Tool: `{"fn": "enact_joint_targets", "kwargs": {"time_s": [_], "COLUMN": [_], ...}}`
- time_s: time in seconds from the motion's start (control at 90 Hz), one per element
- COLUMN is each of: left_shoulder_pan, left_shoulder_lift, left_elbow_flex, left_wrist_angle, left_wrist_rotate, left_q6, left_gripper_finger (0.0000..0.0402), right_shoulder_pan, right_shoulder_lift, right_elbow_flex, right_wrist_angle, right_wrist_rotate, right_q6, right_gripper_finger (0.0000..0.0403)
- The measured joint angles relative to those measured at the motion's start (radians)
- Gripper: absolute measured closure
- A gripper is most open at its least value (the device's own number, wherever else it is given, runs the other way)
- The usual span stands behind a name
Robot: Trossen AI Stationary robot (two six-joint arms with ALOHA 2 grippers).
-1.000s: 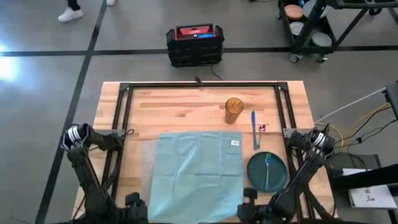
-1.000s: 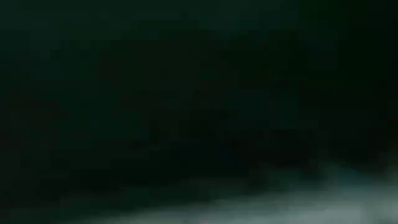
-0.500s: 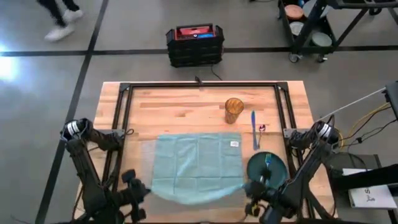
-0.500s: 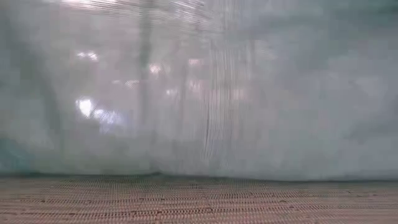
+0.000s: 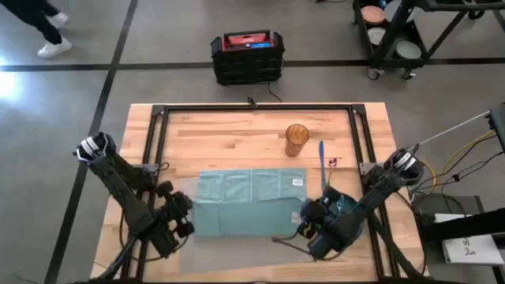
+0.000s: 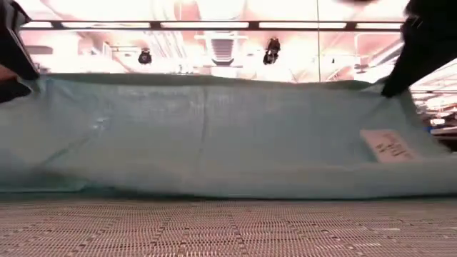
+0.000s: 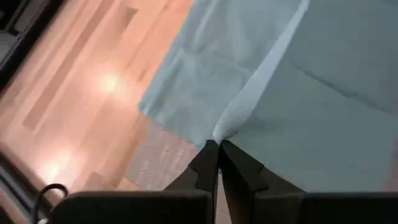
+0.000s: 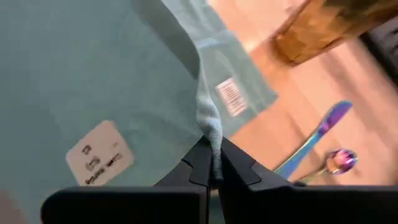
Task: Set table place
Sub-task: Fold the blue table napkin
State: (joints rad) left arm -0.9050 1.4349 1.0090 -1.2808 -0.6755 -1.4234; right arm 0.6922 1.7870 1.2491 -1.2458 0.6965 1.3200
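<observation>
A light teal napkin [image 5: 251, 201] lies on the grey woven placemat [image 6: 228, 228], which rests flat on the wooden table [image 5: 229, 134]. The napkin's near part is raised and carried over its far part. My left gripper [image 5: 178, 208] is shut on the napkin's left end, my right gripper [image 5: 306, 218] on its right end. In the low view the cloth stands as a wall between the left gripper [image 6: 10, 50] and the right gripper [image 6: 421, 50]. My right arm partly hides the dark green plate [image 5: 351, 207]. My left gripper pinches the napkin's raised left corner [image 7: 227, 126] between its two fingers, slanting down from the near left. The corner is lifted clear, and the cloth slopes down from it onto the placemat. My right gripper pinches the napkin's raised right corner [image 8: 209, 127] between its two fingers, slanting down from the near right. The cloth beside it carries a white label [image 8: 99, 155]. The corner is lifted clear, and the upper edge runs fairly straight across to the other gripper.
An amber glass [image 5: 297, 140] stands at the far right of the napkin. A blue utensil [image 5: 322, 162] lies beside it, with a small iridescent spoon [image 8: 318, 138] close by. Black frame rails [image 5: 252, 109] run round the table. A black crate [image 5: 247, 55] sits on the floor beyond.
Both grippers have risen from the table's near edge and gone toward its far edge, carrying the napkin's near corners. The near half has lifted off the placemat and come over the far half, which has stayed flat. The cloth has cleared the low camera.
</observation>
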Motion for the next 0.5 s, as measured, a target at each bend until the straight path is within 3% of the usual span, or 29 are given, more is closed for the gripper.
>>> {"fn": "enact_joint_targets", "kwargs": {"time_s": [0.5], "left_shoulder_pan": [0.016], "left_shoulder_lift": [-0.024], "left_elbow_flex": [-0.175], "left_wrist_angle": [0.102], "left_wrist_rotate": [-0.123], "left_q6": [-0.001], "left_gripper_finger": [0.0402], "right_shoulder_pan": [-0.1], "right_shoulder_lift": [0.0], "right_elbow_flex": [-0.123], "right_wrist_angle": [0.086], "right_wrist_rotate": [0.014], "right_q6": [-0.071], "right_gripper_finger": [0.0403]}}
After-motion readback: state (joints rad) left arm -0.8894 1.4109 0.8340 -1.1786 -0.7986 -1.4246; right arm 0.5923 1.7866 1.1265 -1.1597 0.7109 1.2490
